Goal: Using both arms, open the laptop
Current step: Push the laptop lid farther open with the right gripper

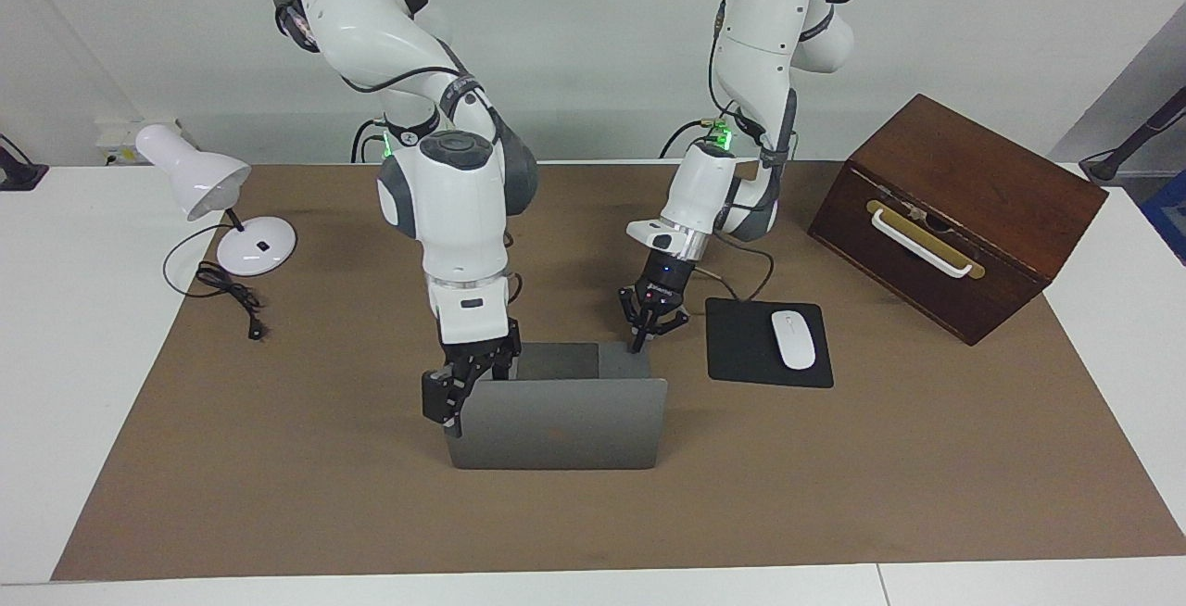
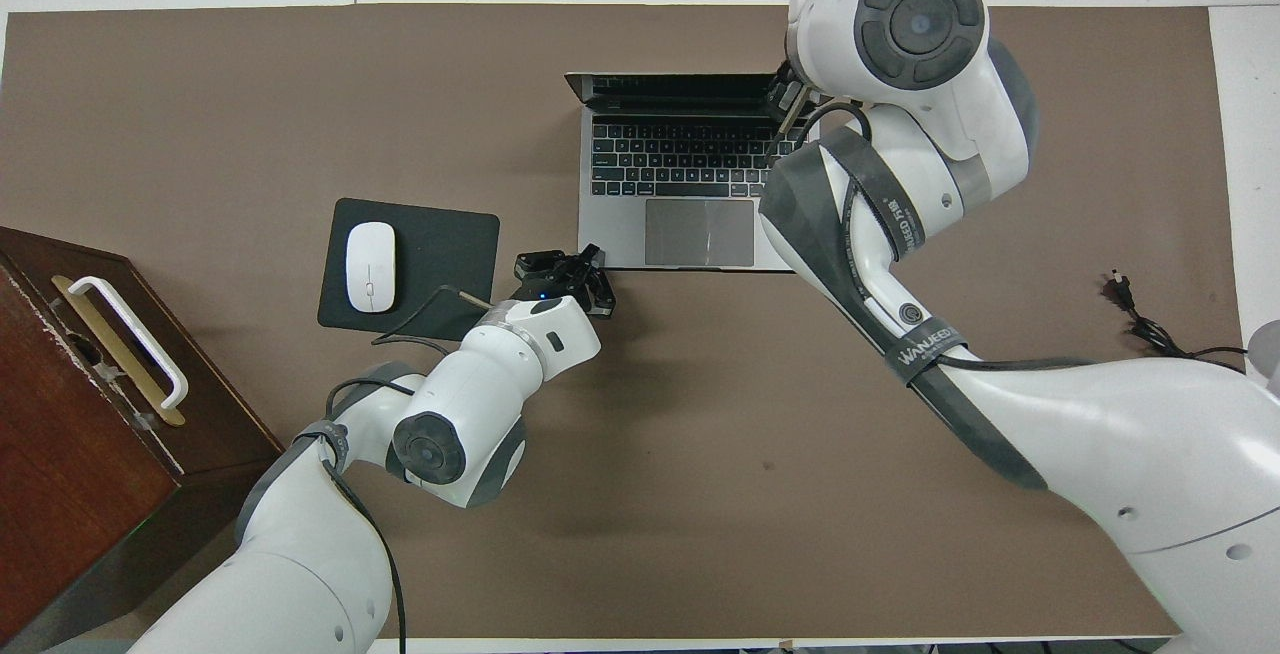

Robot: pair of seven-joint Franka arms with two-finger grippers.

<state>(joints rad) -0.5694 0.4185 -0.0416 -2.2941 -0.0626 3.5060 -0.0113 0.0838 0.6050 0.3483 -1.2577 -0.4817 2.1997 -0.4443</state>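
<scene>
Right gripper [image 1: 460, 390]: open fingers sit at the raised lid's corner at the right arm's end. Left gripper [image 1: 651, 326]: tips pressed together, bearing down on the base corner nearest the robots. The laptop [image 1: 561, 422] stands open mid-worktop [image 1: 324, 495], beside the mouse pad [image 1: 741, 347]. Judgement: swing the lid along its hinge arc while the left gripper pins the base.

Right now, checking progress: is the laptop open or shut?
Open. The laptop shows keyboard and trackpad from overhead; its lid stands about upright, right gripper at its corner.
</scene>
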